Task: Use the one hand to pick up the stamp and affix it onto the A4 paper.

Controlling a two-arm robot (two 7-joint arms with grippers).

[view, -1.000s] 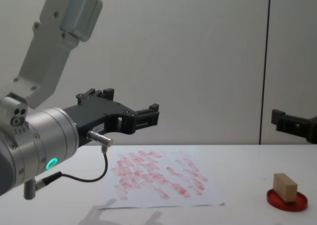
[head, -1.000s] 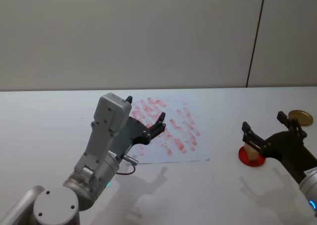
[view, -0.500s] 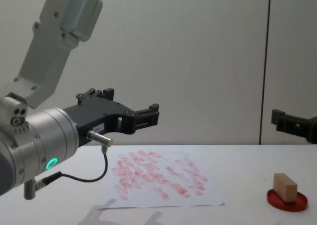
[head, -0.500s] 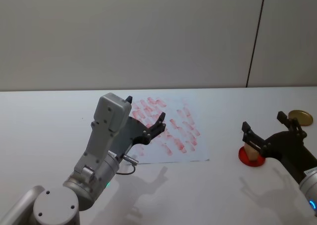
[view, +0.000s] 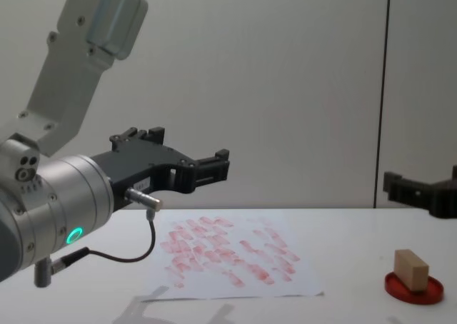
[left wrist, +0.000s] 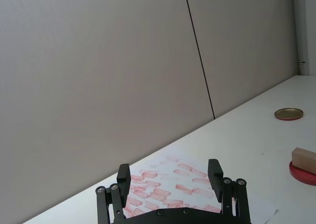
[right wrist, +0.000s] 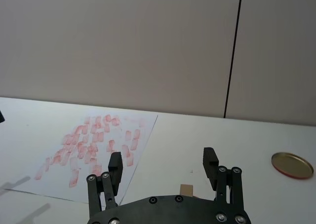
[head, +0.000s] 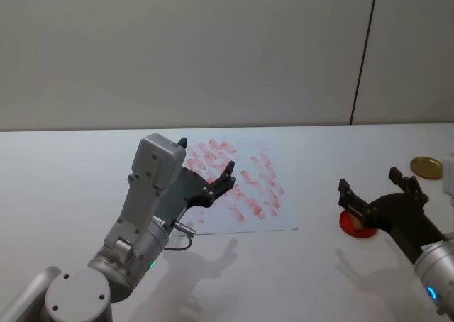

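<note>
One stamp [view: 410,269], lying lengthwise, skewed on dish [view: 428,294]

place: lab test bench; white table [head: 57,166]; bare grey panelled wall [head: 177,52]

Left arm [view: 64,195]: silver-grey cylindrical housing, pale boxy link above with small dark screws. Green glowing ring [view: 73,235]. Thin black cable [view: 152,228] runs into metal plug [view: 143,199]. Left gripper [left wrist: 169,166]: matt black, two flat fingers, silver rivets along linkage. Right gripper [right wrist: 162,155]: same black build, same rivets. Right arm [head: 436,262]: grey, small blue light [head: 430,292].
</note>
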